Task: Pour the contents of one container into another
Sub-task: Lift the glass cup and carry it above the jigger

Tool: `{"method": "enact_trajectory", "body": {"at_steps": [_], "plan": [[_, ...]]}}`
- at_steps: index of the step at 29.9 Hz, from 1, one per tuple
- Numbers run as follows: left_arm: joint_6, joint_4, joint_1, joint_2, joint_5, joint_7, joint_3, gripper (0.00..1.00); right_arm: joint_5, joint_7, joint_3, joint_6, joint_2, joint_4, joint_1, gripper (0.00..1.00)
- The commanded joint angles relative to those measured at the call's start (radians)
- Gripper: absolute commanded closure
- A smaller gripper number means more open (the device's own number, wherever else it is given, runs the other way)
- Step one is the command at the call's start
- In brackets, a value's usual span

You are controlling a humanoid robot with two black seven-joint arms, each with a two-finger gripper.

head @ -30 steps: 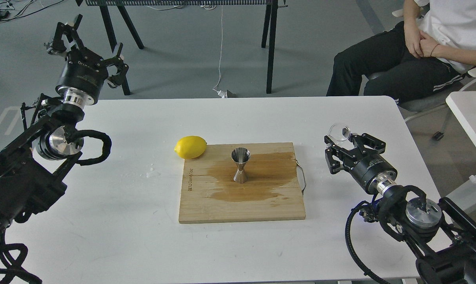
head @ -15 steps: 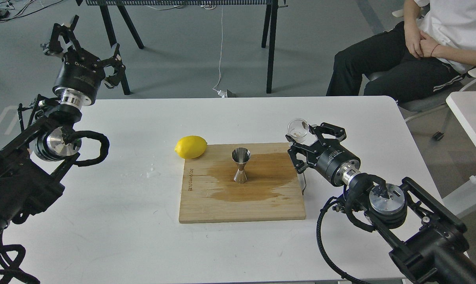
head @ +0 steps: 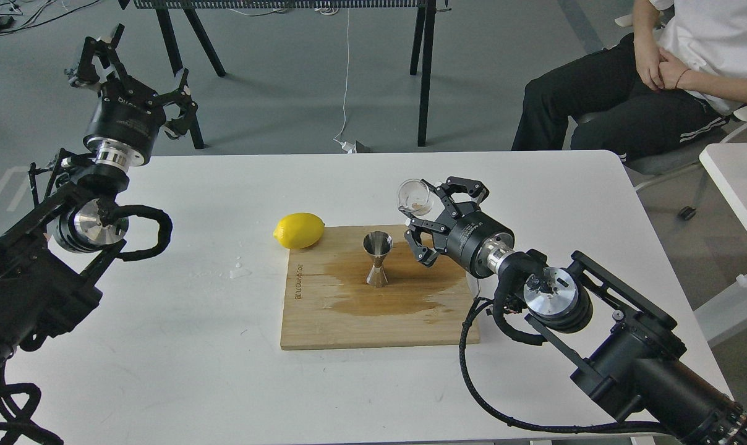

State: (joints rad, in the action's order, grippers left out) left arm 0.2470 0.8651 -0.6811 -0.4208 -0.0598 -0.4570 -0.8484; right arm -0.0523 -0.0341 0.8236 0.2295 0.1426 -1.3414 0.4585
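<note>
The right gripper [head: 424, 217] has swept in from the table's right side, carrying the clear glass cup [head: 415, 196] leftward over the board's edge; the cup now hangs tilted, just up and right of the steel jigger [head: 377, 258].

You've got a clear glass cup [head: 415, 196], glossy and see-through, next to a jigger [head: 378, 258] in shiny polished steel. The board [head: 349, 321] is pale raw-looking wood with visible grain, and a darker wet-looking patch across its middle. The lemon [head: 298, 230] has that slightly waxy, dimpled skin. Your table [head: 163, 346] is smooth matt white. Both arms look matt black, with bright machined metal discs at the wrists.
</note>
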Motion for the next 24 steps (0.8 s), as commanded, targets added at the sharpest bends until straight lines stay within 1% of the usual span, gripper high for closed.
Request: {"method": "enact_trajectory", "body": {"at_steps": [1,12,16,24], "plan": [[0.000,0.000,0.002,-0.001,0.000,0.000,0.000,0.00,0.055,-0.001,-0.009,0.005,-0.005,0.031,0.017,0.70],[0.000,0.000,0.002,0.000,0.000,0.000,-0.001,0.00,0.081,-0.003,-0.044,0.008,-0.058,0.048,0.040,0.70],[0.000,0.000,0.003,0.000,0.000,-0.003,-0.001,0.00,0.084,-0.003,-0.047,0.008,-0.080,0.082,0.058,0.70],[0.000,0.000,0.003,0.000,0.000,-0.005,-0.001,0.00,0.121,-0.003,-0.092,0.007,-0.074,0.085,0.077,0.70]]}}
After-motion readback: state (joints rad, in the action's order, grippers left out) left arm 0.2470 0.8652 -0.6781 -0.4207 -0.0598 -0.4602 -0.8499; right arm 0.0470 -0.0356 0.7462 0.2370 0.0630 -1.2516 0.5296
